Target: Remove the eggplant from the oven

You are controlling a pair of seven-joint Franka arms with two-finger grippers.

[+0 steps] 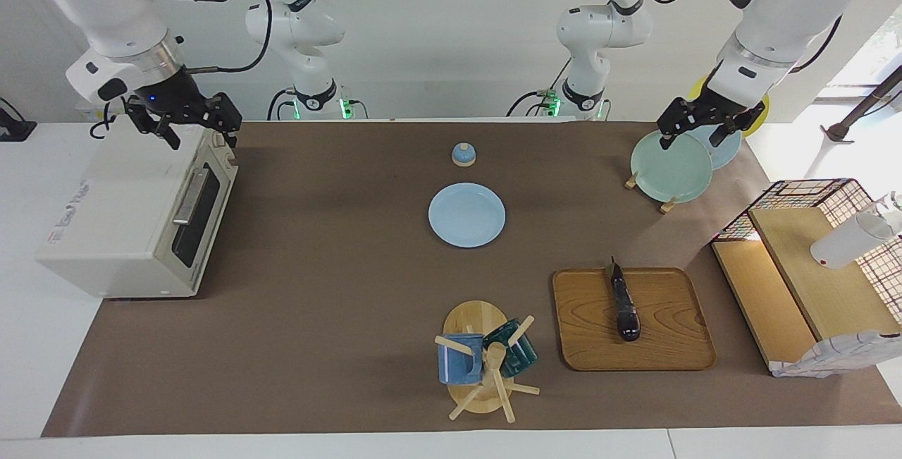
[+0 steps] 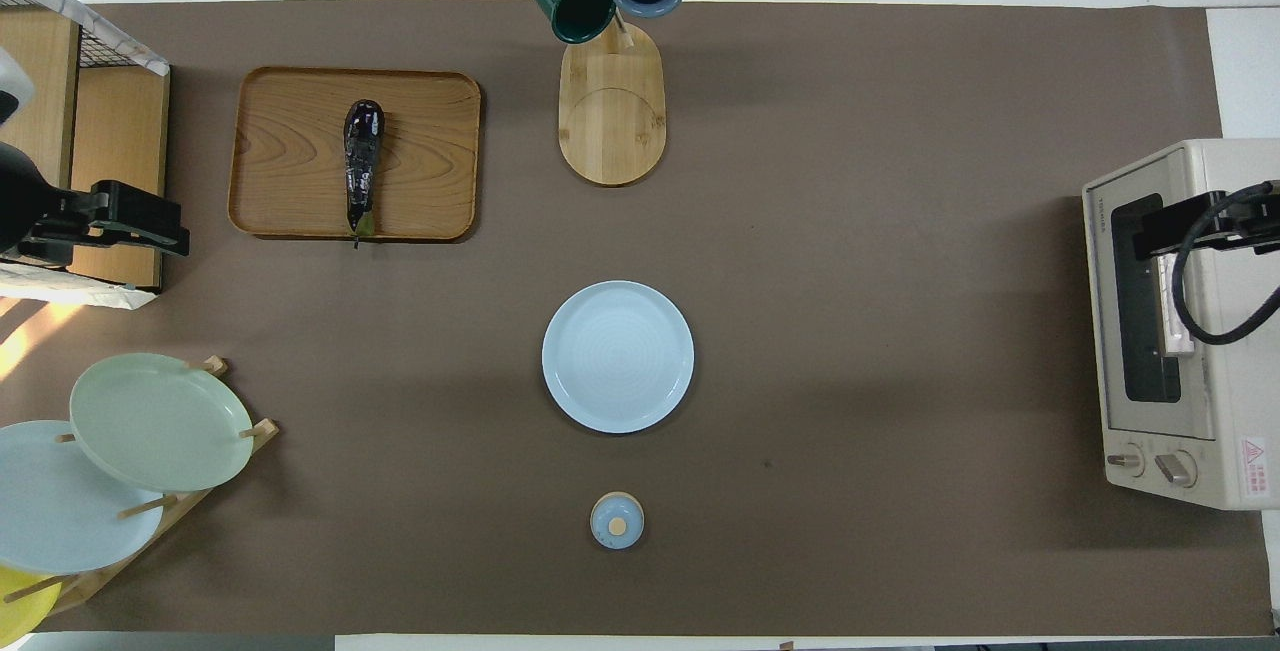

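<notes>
Two cams. Facing one sits high across table, looks back at robots, both arm bases along top edge, whole brown mat (image 1: 338,318) in shot. Overhead one hangs above robots' end, looks forward and steeply down, only bits of arms at side edges. Both fairly far out, wide coverage. Views half a turn apart. Shared stuff: oven (image 1: 134,216) (image 2: 1180,321), wooden tray (image 1: 662,346) (image 2: 290,191), blue plate (image 1: 466,215) (image 2: 617,356), mug stand (image 1: 479,360) (image 2: 610,121), plate rack (image 1: 669,166) (image 2: 150,431).

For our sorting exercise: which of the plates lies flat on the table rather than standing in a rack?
The light blue plate in the middle of the table lies flat. The green plate and the others lean upright in the wooden rack.
</notes>
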